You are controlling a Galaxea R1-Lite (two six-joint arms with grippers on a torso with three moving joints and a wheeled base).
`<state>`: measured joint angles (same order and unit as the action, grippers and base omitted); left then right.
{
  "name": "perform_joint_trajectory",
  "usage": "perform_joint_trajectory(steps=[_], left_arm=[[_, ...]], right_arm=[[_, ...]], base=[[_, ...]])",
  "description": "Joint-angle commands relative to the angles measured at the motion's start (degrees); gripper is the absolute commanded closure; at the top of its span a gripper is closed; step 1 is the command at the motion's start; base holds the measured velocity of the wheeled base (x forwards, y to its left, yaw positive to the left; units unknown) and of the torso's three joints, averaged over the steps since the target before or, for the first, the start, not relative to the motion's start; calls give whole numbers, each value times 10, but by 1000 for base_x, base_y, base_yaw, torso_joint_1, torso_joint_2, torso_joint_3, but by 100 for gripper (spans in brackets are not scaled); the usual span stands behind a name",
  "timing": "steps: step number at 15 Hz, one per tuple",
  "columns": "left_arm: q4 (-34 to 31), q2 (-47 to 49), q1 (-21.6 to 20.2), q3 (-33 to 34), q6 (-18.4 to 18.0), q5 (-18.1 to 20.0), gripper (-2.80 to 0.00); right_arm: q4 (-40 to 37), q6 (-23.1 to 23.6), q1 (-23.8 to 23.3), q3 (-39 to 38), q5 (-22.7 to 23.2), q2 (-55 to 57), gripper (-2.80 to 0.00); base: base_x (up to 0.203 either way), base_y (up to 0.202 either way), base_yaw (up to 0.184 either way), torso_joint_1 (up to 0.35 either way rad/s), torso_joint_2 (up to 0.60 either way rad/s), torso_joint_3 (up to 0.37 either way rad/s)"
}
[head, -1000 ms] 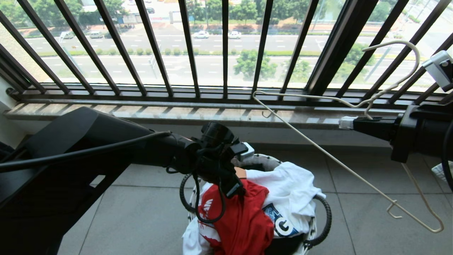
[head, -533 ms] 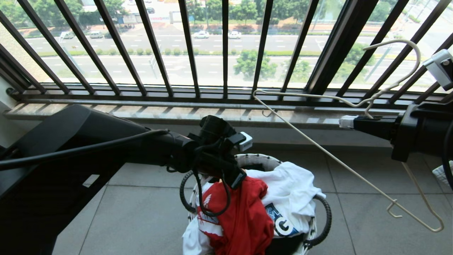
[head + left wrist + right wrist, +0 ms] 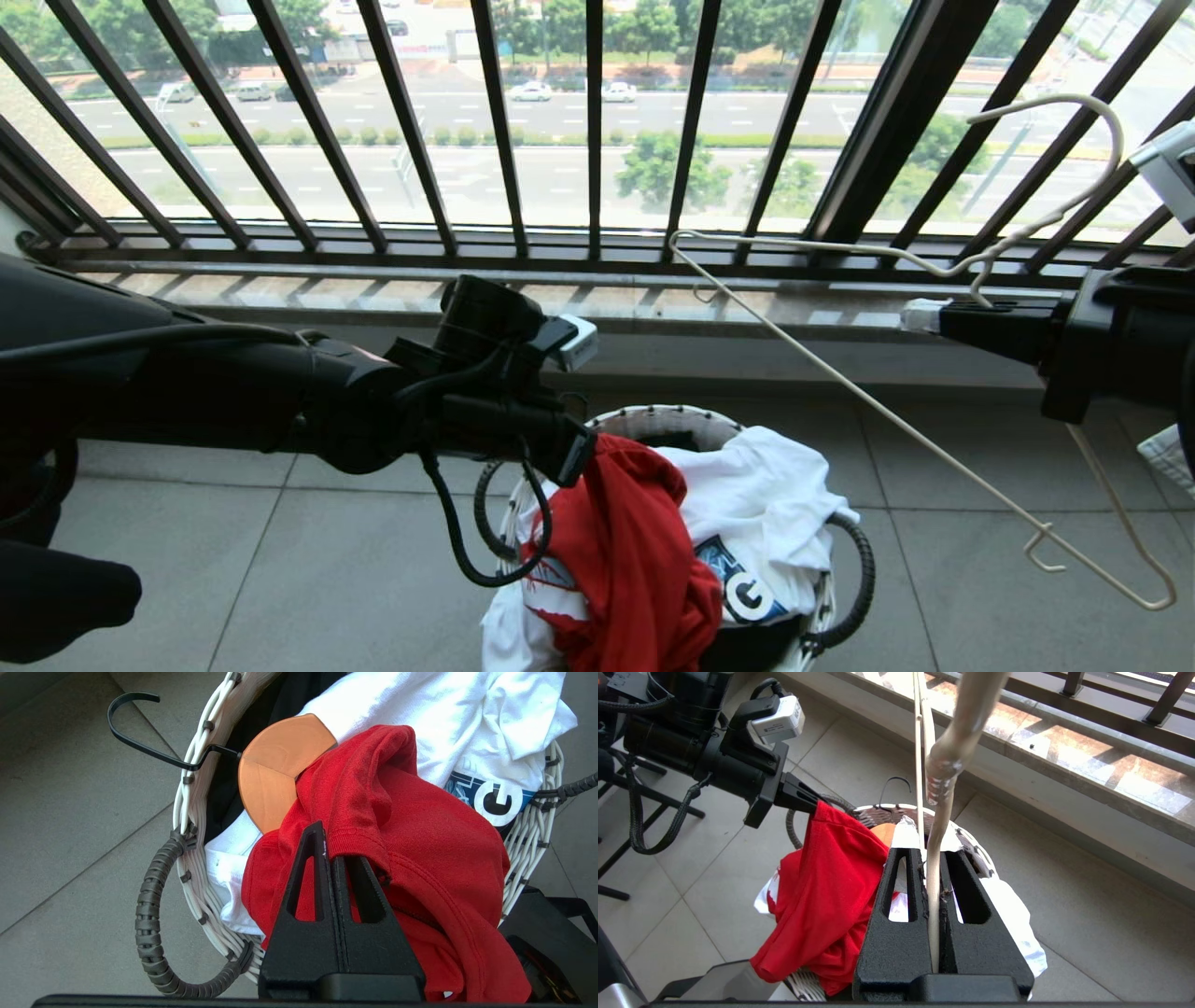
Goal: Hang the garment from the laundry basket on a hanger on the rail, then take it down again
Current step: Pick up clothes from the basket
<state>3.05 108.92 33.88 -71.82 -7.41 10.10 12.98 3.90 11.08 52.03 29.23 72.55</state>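
The red garment lies on top of the pile in the laundry basket, low in the middle of the head view. My left gripper reaches in from the left and is shut on a hemmed edge of the garment, which is pulled up into a peak above the basket. My right gripper hangs at the right, level with the window sill. It is shut on the neck of the off-white wire hanger, whose hook points up. The hanger's wire runs between the right gripper's fingers. The rail is out of view.
A white printed T-shirt and a wooden hanger with a black hook lie in the basket too. The barred window railing and stone sill stand just behind. Grey floor tiles surround the basket. A black stand's legs show beside the left arm.
My left gripper has closed on the red garment and moved up and to the left, drawing a fold of it up out of the basket. The right arm and hanger have hardly moved.
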Motion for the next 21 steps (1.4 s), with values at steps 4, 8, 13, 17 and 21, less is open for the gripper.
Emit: perform_joint_trajectory(steps=[4,8,13,17,21], left_arm=[[-63,-122,-14,72,3,-96,0],[-126,-158,-11,89,24,-120,0],[-130,-103,7,124,16,-120,0],[-127,-64,9,122,0,-119,0],[-127,-73,10,116,-1,-120,-280]], right_arm=[[1,0,0,2,1,-8,0],[1,0,-1,3,1,-13,0],[1,0,-3,4,1,-8,0],[1,0,-5,4,1,-7,0],[1,0,-6,4,1,-8,0]], base=[[0,0,0,0,0,0],[0,0,0,0,0,0],[0,0,0,0,0,0],[0,0,0,0,0,0],[0,0,0,0,0,0]])
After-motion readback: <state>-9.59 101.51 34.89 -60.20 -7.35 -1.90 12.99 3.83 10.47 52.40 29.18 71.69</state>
